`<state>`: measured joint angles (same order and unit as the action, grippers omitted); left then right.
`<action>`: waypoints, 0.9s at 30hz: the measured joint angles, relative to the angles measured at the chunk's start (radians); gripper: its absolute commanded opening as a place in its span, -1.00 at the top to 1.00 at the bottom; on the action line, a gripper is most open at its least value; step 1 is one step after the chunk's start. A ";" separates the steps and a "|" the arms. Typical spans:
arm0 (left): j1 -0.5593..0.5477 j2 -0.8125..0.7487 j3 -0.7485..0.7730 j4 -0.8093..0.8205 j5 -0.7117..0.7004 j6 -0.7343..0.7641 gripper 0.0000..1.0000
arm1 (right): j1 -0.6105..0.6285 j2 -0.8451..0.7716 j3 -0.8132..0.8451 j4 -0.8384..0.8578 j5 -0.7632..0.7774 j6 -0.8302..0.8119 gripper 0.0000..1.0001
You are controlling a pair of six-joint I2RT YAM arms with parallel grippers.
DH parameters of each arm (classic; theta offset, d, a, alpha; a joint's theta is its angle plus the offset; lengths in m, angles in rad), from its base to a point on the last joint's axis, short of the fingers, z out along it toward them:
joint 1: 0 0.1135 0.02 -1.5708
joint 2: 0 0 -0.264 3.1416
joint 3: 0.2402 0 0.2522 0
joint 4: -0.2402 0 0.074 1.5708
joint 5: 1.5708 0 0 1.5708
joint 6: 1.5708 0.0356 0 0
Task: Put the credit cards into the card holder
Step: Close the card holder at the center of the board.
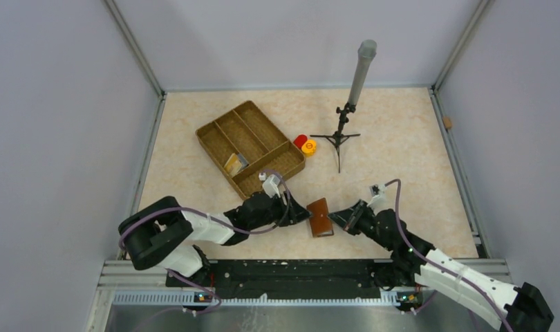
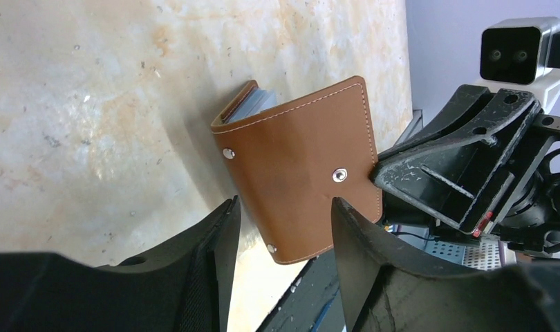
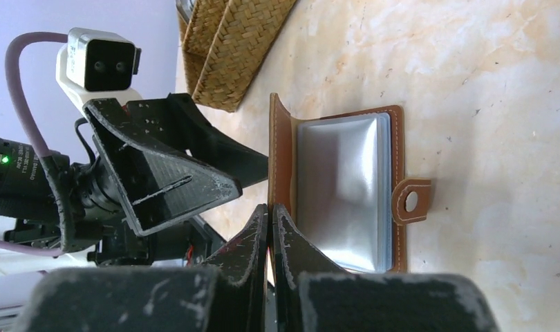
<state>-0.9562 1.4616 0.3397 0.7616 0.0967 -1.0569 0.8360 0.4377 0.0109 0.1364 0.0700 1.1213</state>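
Card holder (image 2: 298, 173) ajar, sleeve contents unreadable; left jaws apart, right jaws closed, maybe pinching cover.

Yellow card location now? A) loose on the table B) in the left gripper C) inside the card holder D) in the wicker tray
D: the yellow card lies in a compartment of the wicker tray, well away from the card holder.
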 measured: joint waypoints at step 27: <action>-0.031 0.469 -0.031 0.599 0.106 -0.233 -0.02 | 0.000 0.139 -0.001 -0.178 0.095 0.087 1.00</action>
<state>-0.9867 1.9308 0.3084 1.3609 0.2024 -1.2896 0.8356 0.5770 0.0097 -0.0414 0.1646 1.2079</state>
